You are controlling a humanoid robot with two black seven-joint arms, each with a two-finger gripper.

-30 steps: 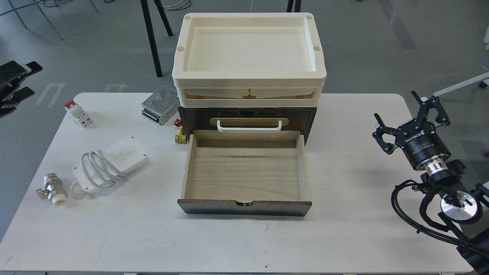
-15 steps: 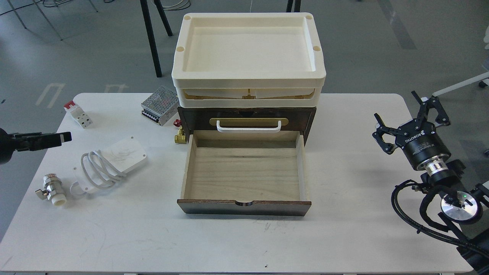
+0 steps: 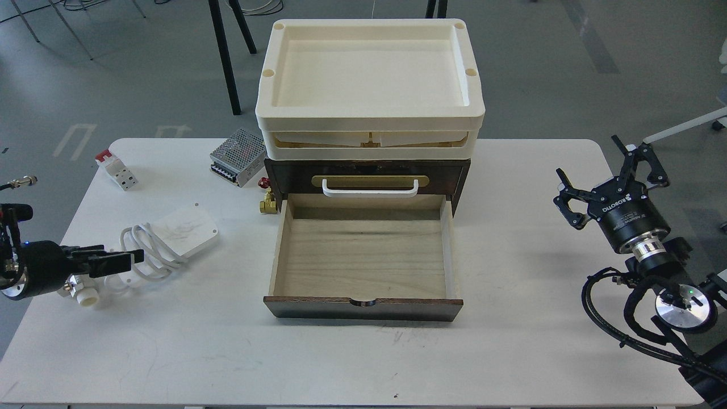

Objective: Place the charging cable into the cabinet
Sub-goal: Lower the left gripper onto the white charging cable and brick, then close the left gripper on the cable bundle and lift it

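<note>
- On the table's (image 3: 352, 363) left half lies the charging cable (image 3: 164, 241) — white cord looped round a white power strip with faint grey scribbles, resting flat and well apart from the cabinet (image 3: 366, 250), whose lower drawer stands pulled open and bare inside.
- Left gripper (image 3: 122, 261) reaches in from the left edge, its dark fingers level with the cord's near loops and just beside or touching them; seen side-on, so I cannot tell whether the fingers are parted or closed, and nothing shows as held.
- Right gripper (image 3: 610, 173) hangs well off to the right with its fingers spread, holding nothing.
- Handling, as I judge it: the bundle looks light; the power strip should be stiff and fairly thick, the cord soft and springy — loose loops may slide or unwind if only the cord is pinched.
- Best hold is probably across the power strip's edge where the cord wraps it, so strip and loops lift together; a grip on the free loops at the near end risks trailing the strip or snagging it on the drawer front.
- Smooth plastic could be slippery, so a firm pinch seems wise.
- Close by the gripper sits a metal valve fitting (image 3: 85, 295), which a low approach might nudge.
</note>
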